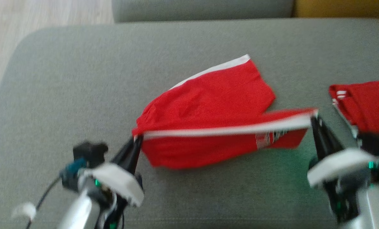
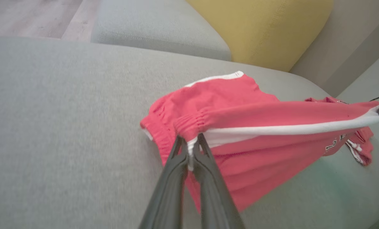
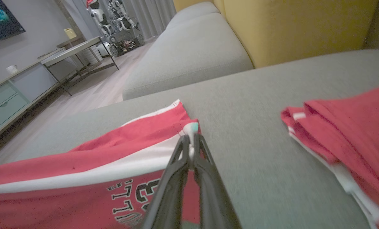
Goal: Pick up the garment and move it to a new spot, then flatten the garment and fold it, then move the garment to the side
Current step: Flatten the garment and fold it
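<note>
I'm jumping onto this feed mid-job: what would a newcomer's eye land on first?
First, the red shorts on the grey sofa cushion. Their near edge is lifted and pulled taut along the white stripe. Each end is pinched in shut jaws, with the left gripper at the waistband and the right gripper at the leg hem. Next, a second red garment lies folded at the robot's right, apart from the shorts.

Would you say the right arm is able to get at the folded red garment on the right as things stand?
Probably not yet: the right gripper is shut on the red shorts. The folded garment lies close, with only bare cushion between.
</note>
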Controlling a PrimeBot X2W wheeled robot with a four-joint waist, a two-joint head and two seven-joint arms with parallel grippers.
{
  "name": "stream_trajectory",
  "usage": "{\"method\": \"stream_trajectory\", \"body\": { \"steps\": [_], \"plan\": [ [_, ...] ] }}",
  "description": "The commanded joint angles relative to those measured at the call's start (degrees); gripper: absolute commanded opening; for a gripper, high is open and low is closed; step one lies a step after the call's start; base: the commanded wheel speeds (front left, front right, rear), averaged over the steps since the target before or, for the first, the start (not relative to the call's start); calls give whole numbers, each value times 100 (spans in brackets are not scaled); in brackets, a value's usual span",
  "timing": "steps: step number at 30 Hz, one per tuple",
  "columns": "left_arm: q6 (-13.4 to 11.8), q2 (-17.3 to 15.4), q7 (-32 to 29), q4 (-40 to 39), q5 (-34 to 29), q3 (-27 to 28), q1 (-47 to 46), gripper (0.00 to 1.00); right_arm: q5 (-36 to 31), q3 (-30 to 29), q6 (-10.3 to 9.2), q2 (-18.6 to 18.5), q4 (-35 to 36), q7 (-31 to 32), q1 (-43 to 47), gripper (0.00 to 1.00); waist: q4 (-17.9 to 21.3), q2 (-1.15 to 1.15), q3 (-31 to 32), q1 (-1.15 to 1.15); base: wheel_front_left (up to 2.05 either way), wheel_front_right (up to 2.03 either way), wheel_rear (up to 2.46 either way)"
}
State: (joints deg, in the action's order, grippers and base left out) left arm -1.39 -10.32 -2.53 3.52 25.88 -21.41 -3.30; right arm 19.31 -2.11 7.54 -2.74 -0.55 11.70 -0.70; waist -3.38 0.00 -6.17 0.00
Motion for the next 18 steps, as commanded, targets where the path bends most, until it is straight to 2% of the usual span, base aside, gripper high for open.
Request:
{"method": "stream_trajectory", "body": {
  "steps": [1, 11, 18],
  "plan": [
    [32, -36, -23, -76, 9, 257, -426, 0, -55, 157, -5, -168, 20, 9, -508, 0, -171, 0, -340, 0, 0, 0, 0],
    [337, 228, 103, 959, -8, 168, -1989, 0, 88, 560, -5, -491, -2053, -369, -3121, 0, -527, 0, -1181, 0, 0, 0, 0],
    [417, 397, 394, 1762, 95, 225, -2557, 0, 179, 914, -5, -560, -3338, -632, -4088, 0, -642, 0, -1431, 0, 0, 0, 0]
  ]
}}
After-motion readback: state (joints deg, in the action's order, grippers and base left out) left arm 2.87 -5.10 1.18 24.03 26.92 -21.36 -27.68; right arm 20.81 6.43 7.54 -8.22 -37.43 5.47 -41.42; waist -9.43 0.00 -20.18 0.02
